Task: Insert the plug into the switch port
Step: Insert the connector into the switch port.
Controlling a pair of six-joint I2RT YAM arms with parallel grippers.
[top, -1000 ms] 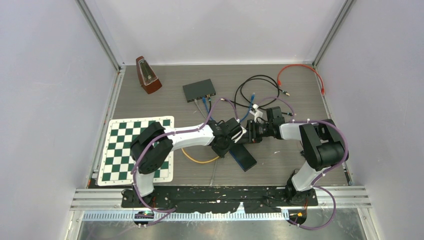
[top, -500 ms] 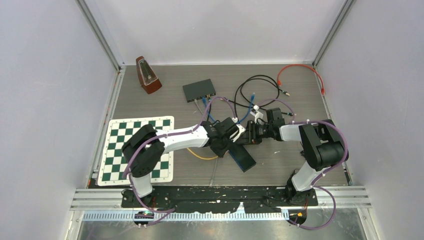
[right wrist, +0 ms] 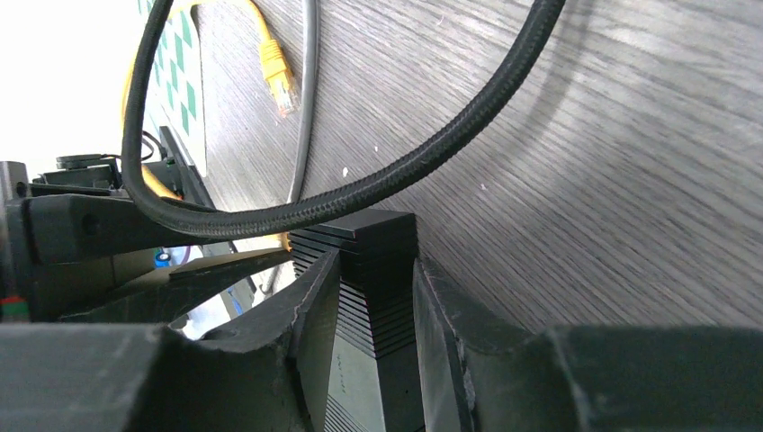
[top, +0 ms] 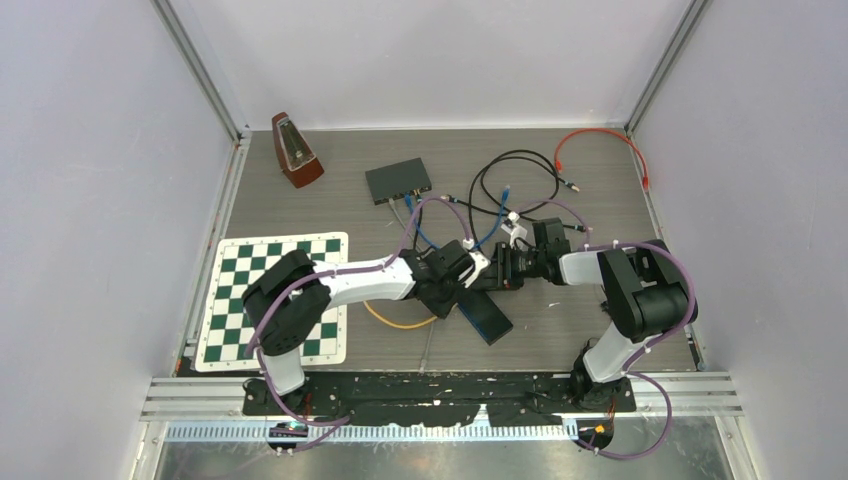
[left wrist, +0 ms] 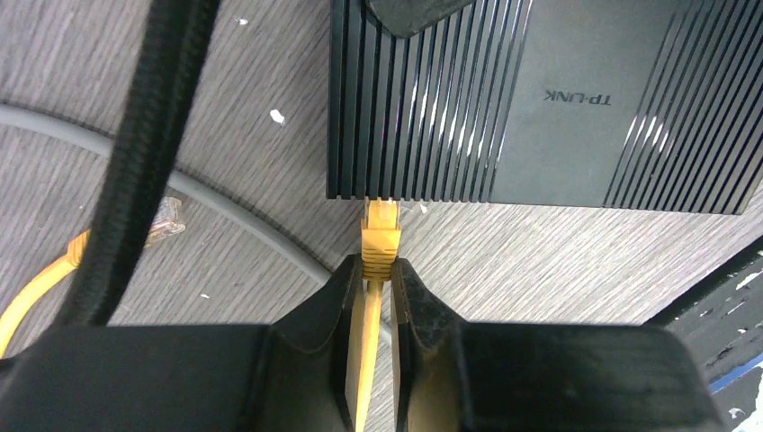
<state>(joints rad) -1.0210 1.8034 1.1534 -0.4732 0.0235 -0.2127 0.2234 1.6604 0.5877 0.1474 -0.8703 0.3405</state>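
The black ribbed switch lies on the wood table; in the top view it sits between both arms. A yellow plug has its tip in the switch's near edge, and its cable runs back between my fingers. My left gripper is shut on the plug's boot. My right gripper is closed around one end of the switch, with a finger on each face. From above, the left gripper and right gripper meet at the switch's far end.
A black braided cable arches over the switch. The yellow cable's other plug and a grey cable lie on the table. A second switch, a metronome, a chessboard and a red cable surround the work area.
My left arm's elbow has shifted left and its gripper has hardly moved. The right arm has stayed in place on the switch.
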